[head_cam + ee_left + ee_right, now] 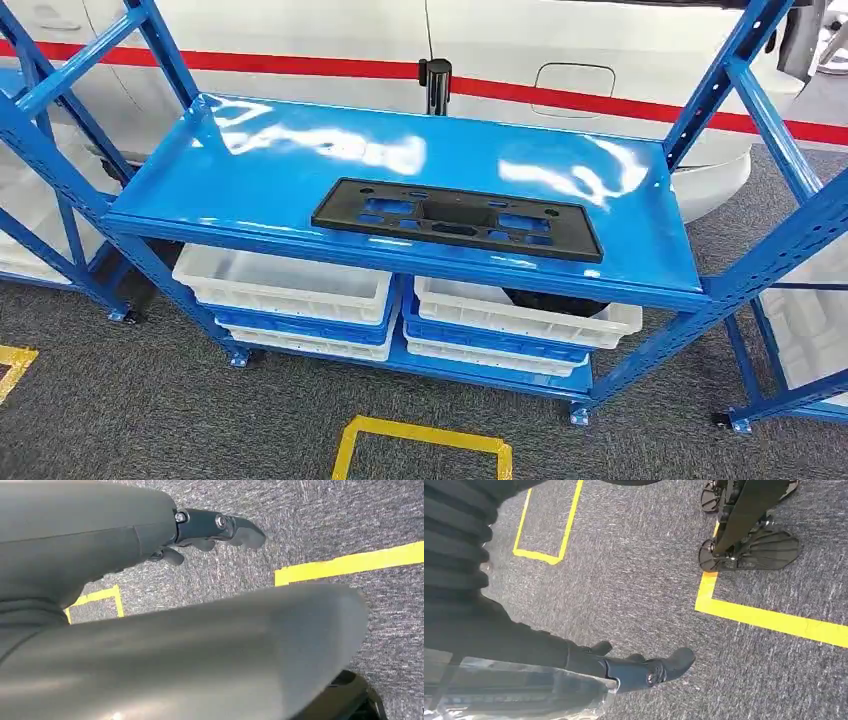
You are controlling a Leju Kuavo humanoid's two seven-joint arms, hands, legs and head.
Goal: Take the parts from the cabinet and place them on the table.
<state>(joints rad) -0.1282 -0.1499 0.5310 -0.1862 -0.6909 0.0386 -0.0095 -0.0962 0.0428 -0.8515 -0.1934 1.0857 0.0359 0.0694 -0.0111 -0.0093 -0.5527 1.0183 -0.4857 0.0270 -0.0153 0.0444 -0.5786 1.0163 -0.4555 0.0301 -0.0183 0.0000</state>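
A: Where are the hands?
B: Both hang over grey carpet. The left hand [210,530] and right hand [639,670] hold nothing, fingers loosely apart.
A: And the part?
B: A flat black plate [457,218] lies on the blue cabinet [640,250] shelf, well beyond the fingers.
A: Risks?
B: It lies flush; fingertips could slip, pushing it away.

Black plastic part [457,219]: long flat rectangular plate w/ cutouts & small holes, lying flat on top shelf of blue cabinet [640,215], near front edge, roughly centred, long side approx. parallel to that edge. Nothing touching it.
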